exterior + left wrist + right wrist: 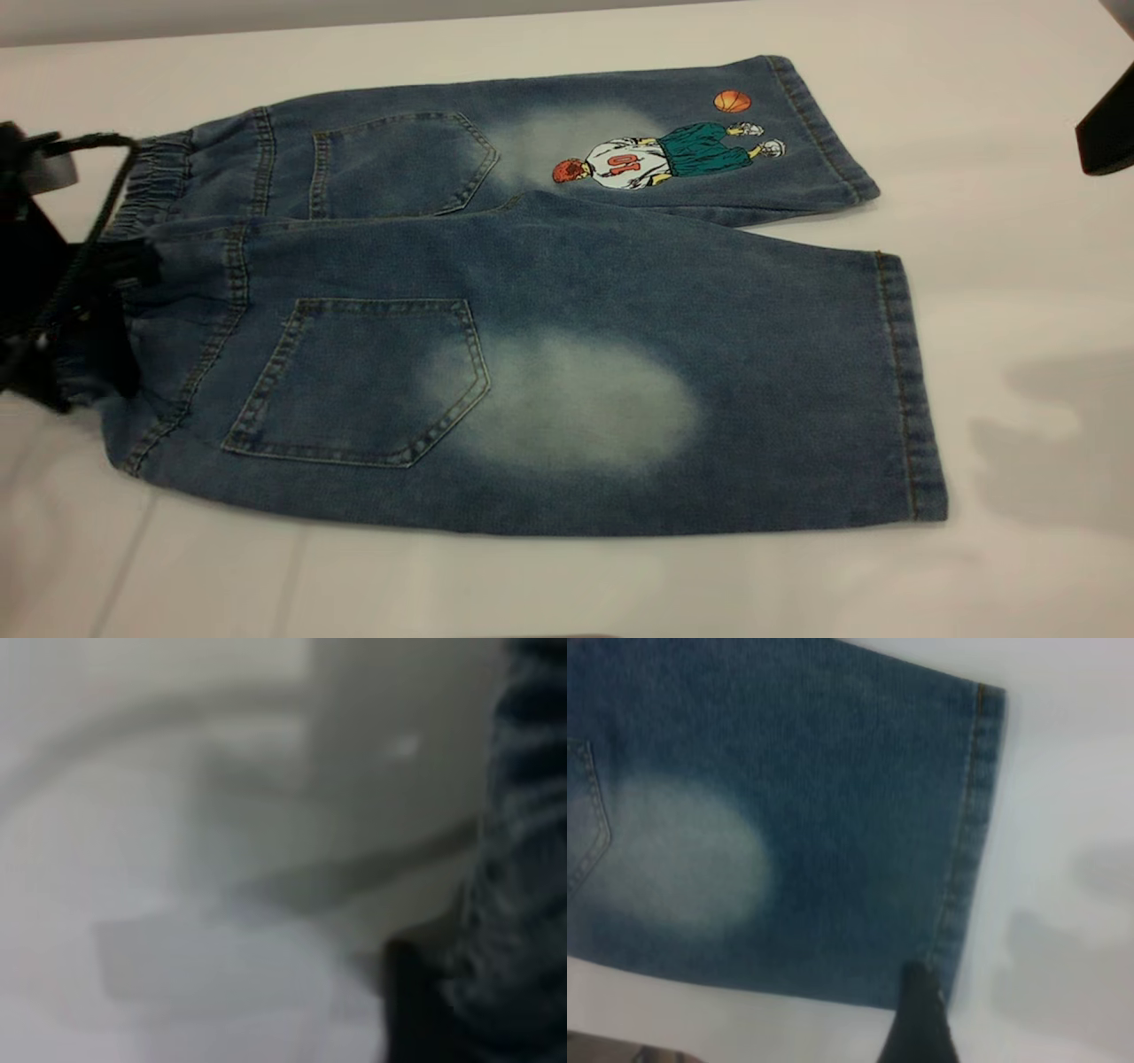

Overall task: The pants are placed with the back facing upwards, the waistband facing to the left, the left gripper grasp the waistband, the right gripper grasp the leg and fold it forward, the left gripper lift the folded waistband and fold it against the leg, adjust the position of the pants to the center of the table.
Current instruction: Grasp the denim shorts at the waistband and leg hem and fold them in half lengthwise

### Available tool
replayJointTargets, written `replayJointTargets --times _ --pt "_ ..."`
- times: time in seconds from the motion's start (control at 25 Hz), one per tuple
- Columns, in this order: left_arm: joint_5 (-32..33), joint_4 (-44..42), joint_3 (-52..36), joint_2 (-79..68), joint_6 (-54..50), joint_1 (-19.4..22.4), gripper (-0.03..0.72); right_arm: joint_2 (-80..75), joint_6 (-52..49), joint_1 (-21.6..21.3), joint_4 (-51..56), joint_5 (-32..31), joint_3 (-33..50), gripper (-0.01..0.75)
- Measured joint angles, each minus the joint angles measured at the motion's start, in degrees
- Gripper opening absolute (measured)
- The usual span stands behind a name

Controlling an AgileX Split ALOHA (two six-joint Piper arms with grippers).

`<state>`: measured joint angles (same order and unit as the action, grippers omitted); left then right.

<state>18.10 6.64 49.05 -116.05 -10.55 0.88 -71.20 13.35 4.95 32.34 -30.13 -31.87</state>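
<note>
The pants (549, 266) lie flat, back up, on the white table (1019, 549). The ruffled waistband (164, 182) points left, and the printed leg (656, 155) lies farther back. My left gripper (111, 337) sits at the near end of the waistband, shut on the bunched denim (523, 859), and covers that part. The plain leg (709, 399) with its pale oval lies nearest. My right gripper (1107, 133) hangs above the table at the far right, clear of the cloth. Its wrist view shows that leg (833, 815) below, with the gripper's dark tip (921, 1019) near the hem corner (957, 930).
Bare table surrounds the shorts on the near side and to the right of the hems. A soft shadow (1054, 425) falls on the table right of the plain leg. The table's back edge (266, 31) runs along the top.
</note>
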Motion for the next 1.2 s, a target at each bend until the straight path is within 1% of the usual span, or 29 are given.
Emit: replayJointTargets --times 0.08,0.12,0.16,0.36,0.48,0.6,0.72,0.88,0.96,1.08,1.2 --pt "-0.8 0.0 0.0 0.0 0.0 -1.0 0.151 -0.1 -0.1 0.0 0.5 -0.6 0.5 0.47" --pt "-1.1 0.0 0.0 0.0 -0.1 -1.3 0.115 -0.1 -0.1 0.0 1.2 -0.7 1.0 0.47" --pt "-1.2 0.0 0.0 0.1 -0.1 -1.5 0.098 -0.1 -0.1 0.0 1.9 -0.8 1.8 0.47" --pt "-1.1 0.0 0.0 2.3 -0.1 -1.4 0.094 -1.5 0.9 0.0 8.9 -0.5 7.0 0.47" --pt "-0.8 -0.1 0.0 5.3 -0.1 -1.4 0.093 -4.6 5.9 0.0 16.6 0.3 9.9 0.47" --pt "-0.6 -0.1 0.0 7.8 -0.1 -1.4 0.093 -9.6 13.9 0.0 26.6 1.4 11.6 0.47" --pt "-0.5 -0.1 0.0 8.6 0.3 -1.4 0.093 -16.4 25.0 0.0 37.7 1.3 11.9 0.47" --pt "-0.4 -0.1 0.0 8.6 0.6 -1.6 0.093 -26.1 40.9 0.0 53.7 -0.5 11.9 0.47" --pt "-0.4 -0.1 0.0 8.6 0.7 -1.7 0.093 -30.8 47.1 0.0 60.7 -2.1 11.8 0.47" --pt "-0.3 -0.1 0.0 8.6 0.7 -1.8 0.093 -36.9 54.4 0.0 68.1 -5.8 11.7 0.468" --pt "-0.3 -0.1 0.0 8.6 0.7 -1.8 0.093 -41.9 58.5 0.0 71.7 -8.8 11.2 0.454"
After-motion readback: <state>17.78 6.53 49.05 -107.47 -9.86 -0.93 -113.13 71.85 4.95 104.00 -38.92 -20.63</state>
